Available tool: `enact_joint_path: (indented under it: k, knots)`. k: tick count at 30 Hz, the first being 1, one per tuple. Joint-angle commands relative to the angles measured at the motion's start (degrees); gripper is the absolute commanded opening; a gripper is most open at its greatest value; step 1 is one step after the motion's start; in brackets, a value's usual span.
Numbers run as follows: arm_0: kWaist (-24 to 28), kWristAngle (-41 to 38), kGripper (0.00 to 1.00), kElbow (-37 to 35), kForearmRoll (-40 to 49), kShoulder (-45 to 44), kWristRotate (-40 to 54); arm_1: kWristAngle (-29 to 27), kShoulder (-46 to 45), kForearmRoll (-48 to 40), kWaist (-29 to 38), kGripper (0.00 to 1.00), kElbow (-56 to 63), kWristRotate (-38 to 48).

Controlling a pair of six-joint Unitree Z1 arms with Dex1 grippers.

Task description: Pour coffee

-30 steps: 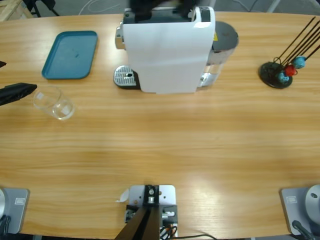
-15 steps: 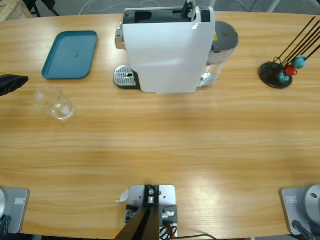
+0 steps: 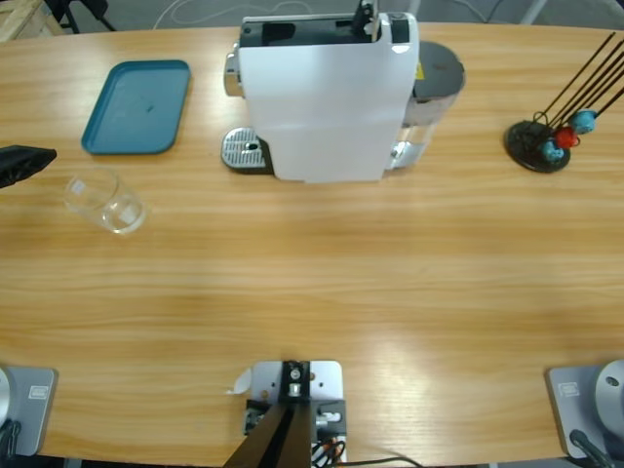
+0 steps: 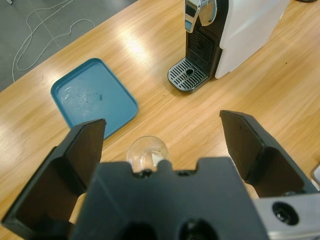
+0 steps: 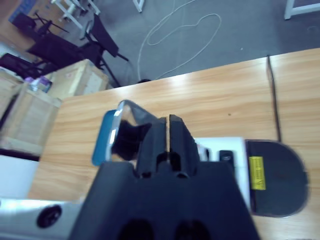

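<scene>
1. Table (image 3: 322, 263): wood, light oak-tone grain, satin finish, throwing soft glare patches.
2. Coffee machine (image 3: 327, 93): smooth white plastic side panel, black plastic front; spout housing (image 4: 199, 11) looking like polished chrome, glossy.
3. Drip grate (image 4: 187, 76): perforated metal, shiny.
4. Tray (image 3: 136, 107): teal plastic, smooth, faintly smudged in the left wrist view.
5. Tumbler (image 4: 147, 153): clear glass or clear plastic, cannot tell which; glossy.
6. Left gripper (image 4: 165, 150): matt black plastic-looking jaws.
</scene>
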Motion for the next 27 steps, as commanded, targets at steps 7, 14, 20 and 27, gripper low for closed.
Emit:
enact_joint_path:
  k: [7, 14, 20, 27]
  knots:
    - [0.51, 0.03, 0.995, 0.38, 3.39, -2.06, 0.35, 2.93, 13.38, -1.21, 5.17, 0.000, -2.86, 2.81]
    - [0.51, -0.04, 0.996, 0.18, 3.65, -1.23, 0.44, 7.68, 19.00, -1.21, 5.17, 0.000, -2.86, 2.86]
    - [0.51, -0.06, 0.996, -1.10, 3.65, 0.05, 0.12, 9.46, 23.48, -2.65, 5.47, 0.000, -2.70, 3.10]
    - [0.51, -0.06, 0.996, -1.24, 3.65, 0.79, 0.17, 10.53, 26.07, -2.78, 5.31, 0.000, 0.27, 3.77]
